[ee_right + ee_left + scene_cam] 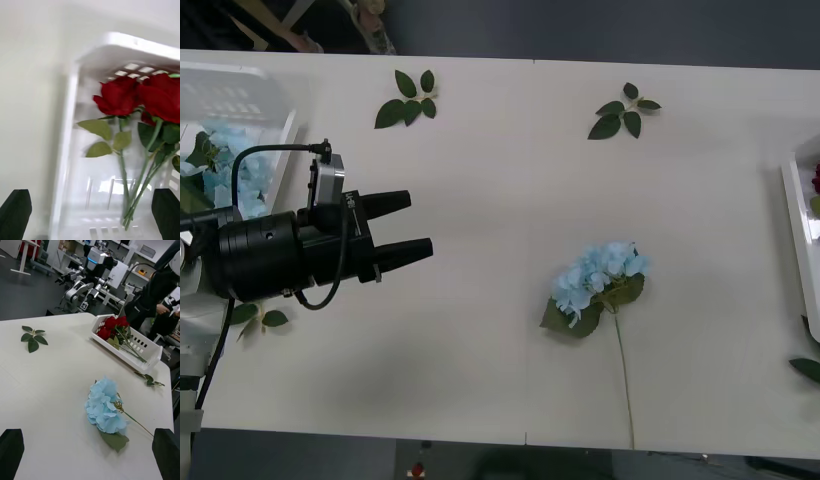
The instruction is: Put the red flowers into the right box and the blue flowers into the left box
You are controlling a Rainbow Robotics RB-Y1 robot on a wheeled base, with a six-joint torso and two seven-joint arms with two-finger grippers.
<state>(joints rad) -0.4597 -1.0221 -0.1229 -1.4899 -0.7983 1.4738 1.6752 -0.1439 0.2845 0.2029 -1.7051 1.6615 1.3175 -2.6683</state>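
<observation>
Left gripper (408, 228): black, on the robot's left arm, held above the table (480, 350) well to the left of the lone blue hydrangea, fingers spread apart with nothing between them.

Blue flowers (595, 280): one loose head lay on the table near its middle, bloom resting on a large leaf, thin stem (623, 375) running from the head toward the near table edge. Judged light, soft and easily crushed at the petals; the stem just below the head looked the firmer place to take hold, though thin and likely to roll or slip. More blue heads lay in the left box (265, 100), far left of the hydrangea.

Red flowers (120, 95): roses lying inside the right box (75, 123), far right of the hydrangea, stems bunched together.

Right gripper (90, 210): hung over the right box, fingers wide apart, holding nothing.

Leaf sprigs (408, 98): strays lay beyond the hydrangea toward the far edge, well clear of it.

Room: bare table lay between the hydrangea and the left gripper, so an approach looked unobstructed; the box rim would need clearing on delivery.
</observation>
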